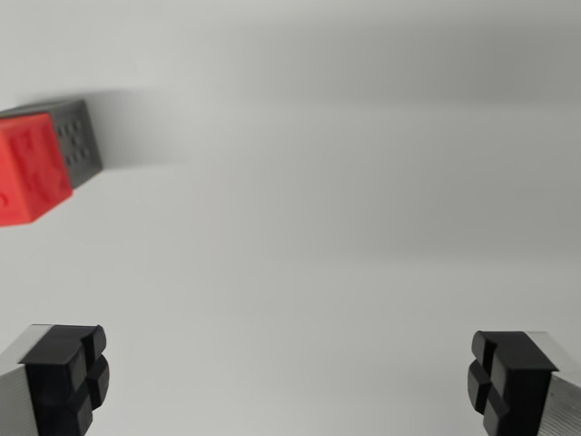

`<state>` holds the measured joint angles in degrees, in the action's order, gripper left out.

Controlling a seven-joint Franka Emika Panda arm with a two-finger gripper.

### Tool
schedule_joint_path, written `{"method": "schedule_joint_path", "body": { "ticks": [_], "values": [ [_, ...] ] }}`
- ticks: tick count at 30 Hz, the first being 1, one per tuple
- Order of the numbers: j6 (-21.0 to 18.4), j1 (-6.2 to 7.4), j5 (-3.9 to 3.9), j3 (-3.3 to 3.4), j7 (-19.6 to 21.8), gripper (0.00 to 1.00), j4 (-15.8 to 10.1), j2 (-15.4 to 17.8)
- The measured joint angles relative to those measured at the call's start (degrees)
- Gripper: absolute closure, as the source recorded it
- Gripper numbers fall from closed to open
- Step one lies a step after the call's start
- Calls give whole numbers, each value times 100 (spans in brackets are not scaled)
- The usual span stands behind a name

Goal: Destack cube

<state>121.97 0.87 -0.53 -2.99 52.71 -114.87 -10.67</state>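
A: Where are the cubes from where you stand?

B: Far over at the wrist view's left, up past the middle. There's a red cube (29,170) sitting on a grey cube (80,143), so that's 2 blocks, still stacked. The red one is cut off by the edge of the picture, and the grey one shows behind it and to its right, with small raised dots on its side.

A: And the gripper?

B: The gripper (290,380) is spread wide, with nothing between its jaws. 1 of the black fingertips (68,372) shows at the bottom left and the other at the bottom right, both with metal behind them.

A: Is it near the stack?

B: No, well apart. The stack lies outside the gap, beyond the left finger. Between the fingers there's only the plain white table (327,218), and the stack throws a soft shadow to the right
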Motion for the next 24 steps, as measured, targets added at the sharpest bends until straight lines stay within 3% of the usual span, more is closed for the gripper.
{"method": "schedule_joint_path", "body": {
  "ticks": [24],
  "values": [
    [707, 552, -36, -166, 462, 0, -165, -407]
  ]
}}
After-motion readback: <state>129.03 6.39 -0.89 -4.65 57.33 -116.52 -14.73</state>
